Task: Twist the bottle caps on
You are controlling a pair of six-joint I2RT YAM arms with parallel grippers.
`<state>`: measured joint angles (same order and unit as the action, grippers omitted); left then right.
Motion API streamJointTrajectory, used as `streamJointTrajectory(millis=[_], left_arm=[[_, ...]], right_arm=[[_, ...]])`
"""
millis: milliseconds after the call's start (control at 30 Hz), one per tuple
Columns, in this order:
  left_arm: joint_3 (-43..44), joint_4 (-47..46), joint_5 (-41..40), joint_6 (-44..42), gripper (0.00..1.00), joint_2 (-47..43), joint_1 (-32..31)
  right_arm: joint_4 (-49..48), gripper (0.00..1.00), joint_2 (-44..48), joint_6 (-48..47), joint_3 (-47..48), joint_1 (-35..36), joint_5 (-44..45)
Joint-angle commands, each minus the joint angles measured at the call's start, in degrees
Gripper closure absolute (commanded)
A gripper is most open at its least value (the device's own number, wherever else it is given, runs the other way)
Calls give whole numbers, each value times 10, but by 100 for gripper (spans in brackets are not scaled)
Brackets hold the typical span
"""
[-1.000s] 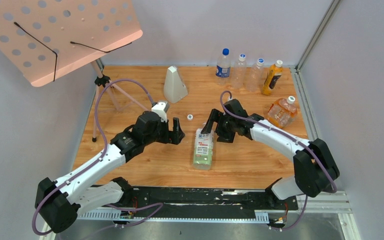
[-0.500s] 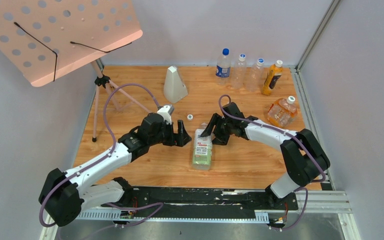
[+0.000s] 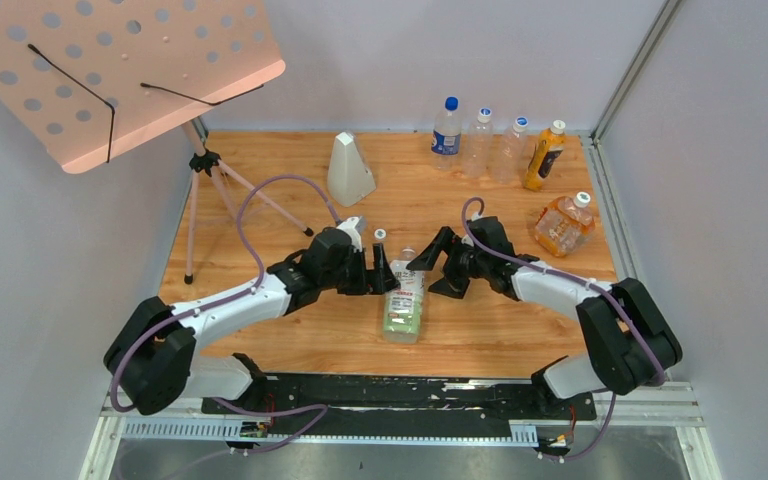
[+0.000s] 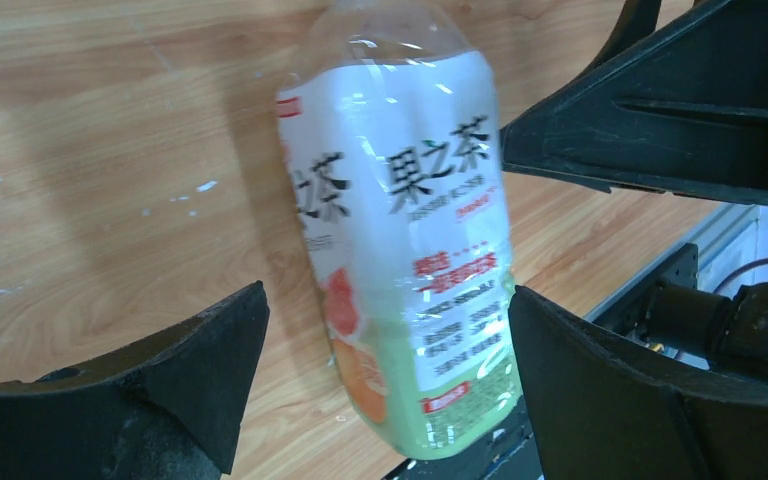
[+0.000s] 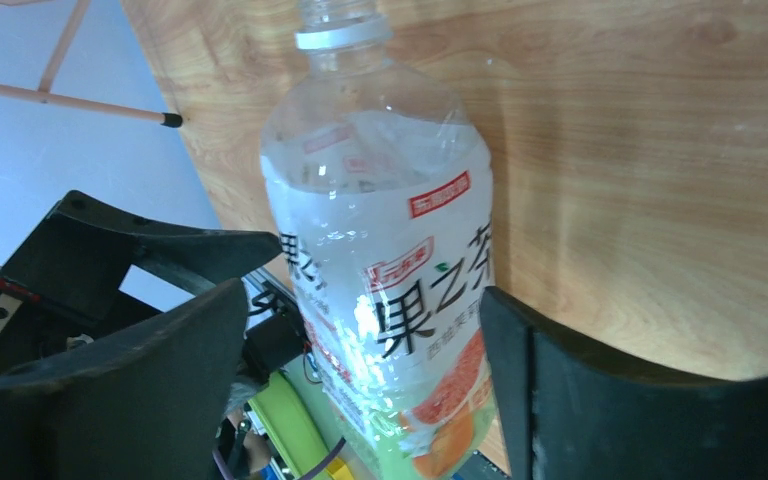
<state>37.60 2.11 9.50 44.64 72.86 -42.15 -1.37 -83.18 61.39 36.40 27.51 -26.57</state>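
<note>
The big bottle point(image 3: 403, 298) lies on its side at the middle of the table point(image 3: 290, 180), with its neck point(image 5: 340, 30) open and pointing away from the arm bases. It looks empty or nearly so. I judge it light, thin-walled and easy to dent, with a glossy label that may slip and a round body that will roll if nudged. The firmest hold is likely the stiffer shoulder just below the neck, or a gentle squeeze across the labelled body. Either way the threads must stay free for the cap.

The left gripper point(image 4: 385, 300) has its jaws spread wide and straddles the labelled body from one side. One finger is clear of the plastic and the other sits right at its edge; I cannot tell whether it touches. The right gripper point(image 5: 360, 300) is spread too and straddles the same bottle from the opposite side. Nothing is clamped. A white cap point(image 3: 380, 234) sits on the table just beyond the left gripper, near the neck but not on it. The small bottle point(image 3: 563, 224) lies well apart at the far right
</note>
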Motion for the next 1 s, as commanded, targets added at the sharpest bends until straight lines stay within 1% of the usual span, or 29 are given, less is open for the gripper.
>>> streamJointTrajectory(millis=[0,33,67,133,233,367,433,500,700,867,967], left_arm=[[100,88,-81,-20,3,25,-41],[112,126,-100,-23,2,31,-56],[135,144,-132,-29,1,42,-63],[166,201,-171,-32,0,62,-91],[204,238,-206,-34,0,91,-118],[262,283,-241,-35,0,151,-149],[290,301,-264,-34,0,192,-161],[313,321,-286,-30,0,218,-172],[350,343,-297,-9,0,270,-189],[356,345,-295,6,0,294,-197],[356,350,-304,17,1,307,-200]], right_arm=[[26,3,59,-40,28,-1,30],[42,1,72,-50,34,0,44],[59,0,85,-60,40,-1,59],[97,0,112,-81,53,-1,100],[163,0,149,-101,67,-1,181],[242,0,195,-94,67,-2,339],[260,0,216,-95,59,-1,382],[267,0,236,-105,52,-2,402],[279,0,274,-137,48,-3,437],[286,0,264,-194,64,-3,432],[315,0,245,-208,83,-3,426]])
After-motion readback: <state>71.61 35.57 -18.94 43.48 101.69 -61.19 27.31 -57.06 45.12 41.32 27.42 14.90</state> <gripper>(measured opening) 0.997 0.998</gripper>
